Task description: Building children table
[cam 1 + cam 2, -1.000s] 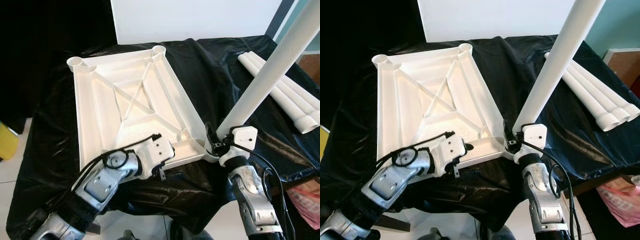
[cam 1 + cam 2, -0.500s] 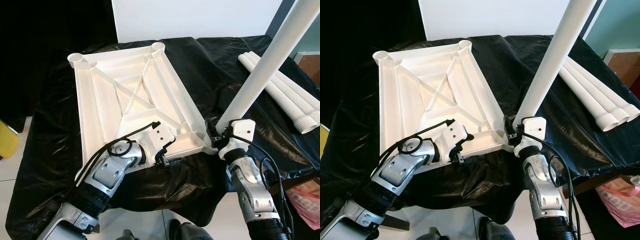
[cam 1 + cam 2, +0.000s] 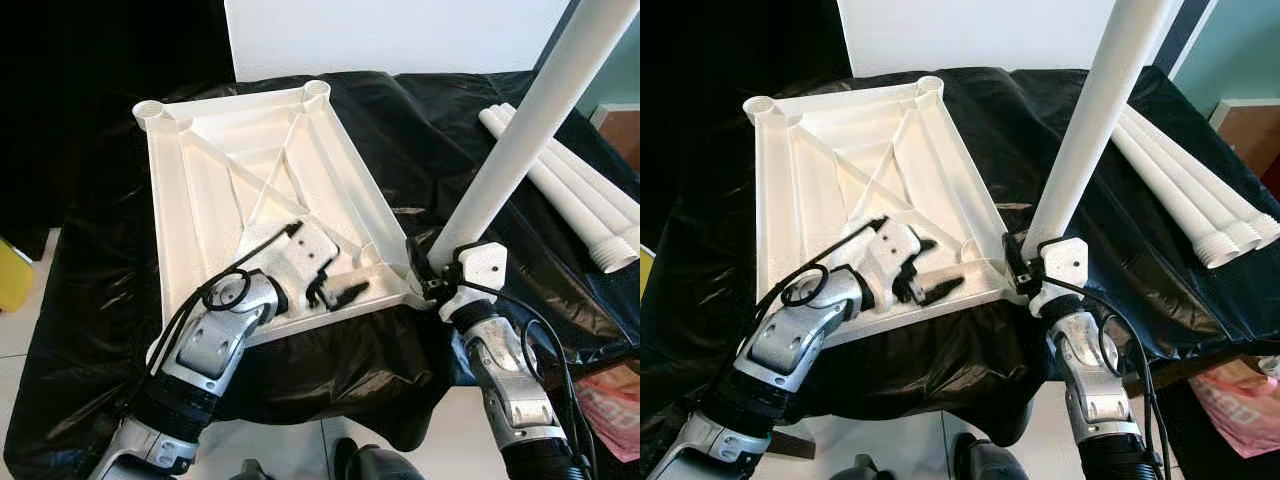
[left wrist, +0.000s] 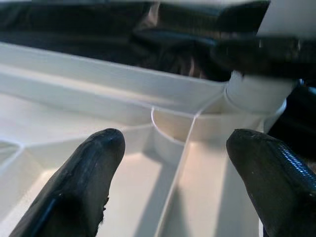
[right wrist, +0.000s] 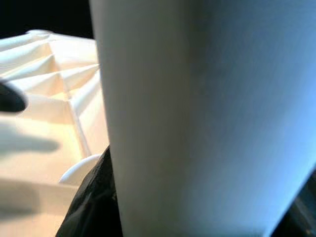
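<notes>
The white table top (image 3: 250,190) lies upside down on the bench (image 3: 420,140), which has a black cover. My left fingers (image 3: 335,290) are spread open over the near corner of the top and hold nothing. My right fingers (image 3: 425,275) are closed around a tall white leg (image 3: 520,140) standing in that corner hole. More legs (image 3: 590,215) lie close together on my right.

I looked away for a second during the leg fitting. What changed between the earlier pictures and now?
The left gripper came off the tabletop's near edge and moved inward over the upturned white tabletop, fingers open. The right gripper still holds the white leg at the near right corner socket. The spare legs stayed put.
</notes>
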Tool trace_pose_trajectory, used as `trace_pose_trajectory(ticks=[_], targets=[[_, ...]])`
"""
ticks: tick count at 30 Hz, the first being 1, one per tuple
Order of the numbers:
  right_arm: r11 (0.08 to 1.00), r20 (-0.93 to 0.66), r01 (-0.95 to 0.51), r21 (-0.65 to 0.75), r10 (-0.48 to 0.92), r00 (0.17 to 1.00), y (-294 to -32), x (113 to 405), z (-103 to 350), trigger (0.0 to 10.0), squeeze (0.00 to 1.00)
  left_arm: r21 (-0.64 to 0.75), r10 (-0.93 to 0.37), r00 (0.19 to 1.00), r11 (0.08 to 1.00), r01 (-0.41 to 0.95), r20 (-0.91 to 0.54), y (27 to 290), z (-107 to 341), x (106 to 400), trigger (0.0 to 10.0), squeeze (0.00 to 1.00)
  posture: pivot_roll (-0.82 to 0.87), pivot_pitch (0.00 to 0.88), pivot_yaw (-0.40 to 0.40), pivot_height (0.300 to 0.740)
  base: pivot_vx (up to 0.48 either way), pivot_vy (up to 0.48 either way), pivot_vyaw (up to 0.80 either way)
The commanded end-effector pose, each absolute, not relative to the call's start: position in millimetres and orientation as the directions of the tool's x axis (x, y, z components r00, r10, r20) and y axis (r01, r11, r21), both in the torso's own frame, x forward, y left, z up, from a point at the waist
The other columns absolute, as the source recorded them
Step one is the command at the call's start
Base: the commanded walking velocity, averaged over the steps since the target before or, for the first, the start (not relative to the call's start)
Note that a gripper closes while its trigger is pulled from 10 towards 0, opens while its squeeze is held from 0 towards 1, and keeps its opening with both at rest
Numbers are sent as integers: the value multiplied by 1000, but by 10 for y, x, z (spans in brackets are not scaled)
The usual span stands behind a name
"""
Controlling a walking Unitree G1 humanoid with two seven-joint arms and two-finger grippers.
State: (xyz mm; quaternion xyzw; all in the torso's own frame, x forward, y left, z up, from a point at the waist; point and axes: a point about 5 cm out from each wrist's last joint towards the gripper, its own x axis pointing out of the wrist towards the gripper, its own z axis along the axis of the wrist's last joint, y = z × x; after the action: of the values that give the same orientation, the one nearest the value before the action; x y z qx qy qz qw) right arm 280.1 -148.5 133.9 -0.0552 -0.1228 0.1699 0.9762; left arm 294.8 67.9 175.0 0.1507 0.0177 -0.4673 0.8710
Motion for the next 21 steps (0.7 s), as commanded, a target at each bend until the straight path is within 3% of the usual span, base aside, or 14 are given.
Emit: trace_pose_trajectory(ticks=[1,12,21], targets=[[914,76,-393,-100,401,913,-1408,2719,1011,10000,0,224,-819,547,508,832,-172,657,1741,2909,10000,0,37,127,-87,740,0,0,0],[907,35,-411,88,410,911,-1416,2736,913,10000,0,213,-836,536,505,836,-120,610,1893,2866,10000,0,39,142,-86,740,0,0,0],[902,24,-427,64,426,904,-1390,2711,865,10000,0,209,-838,536,509,835,-99,567,1939,2846,10000,0,32,146,-84,740,0,0,0]])
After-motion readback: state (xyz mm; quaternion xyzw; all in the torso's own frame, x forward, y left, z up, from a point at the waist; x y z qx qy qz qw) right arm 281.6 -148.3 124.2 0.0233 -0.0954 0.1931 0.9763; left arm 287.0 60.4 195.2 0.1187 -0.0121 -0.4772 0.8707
